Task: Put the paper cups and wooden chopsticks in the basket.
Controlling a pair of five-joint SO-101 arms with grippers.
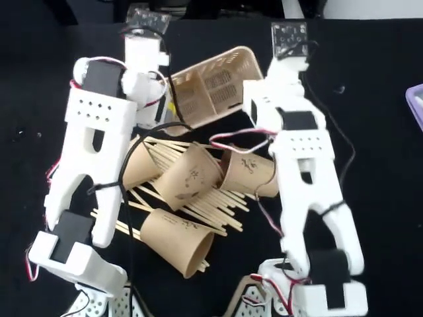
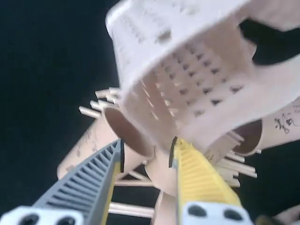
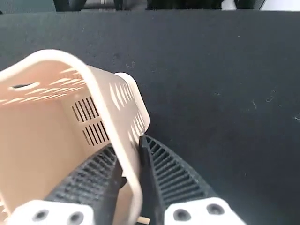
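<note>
Two jaws of the right gripper are clenched on the basket rim, one inside, one outside. The left gripper is partly open, the basket's corner just past its tips. In the high view, the left arm and right arm stretch from the lower edge up to the tilted basket at upper centre. Four paper cups and the wooden chopsticks lie heaped mid-frame on the black table.
</note>
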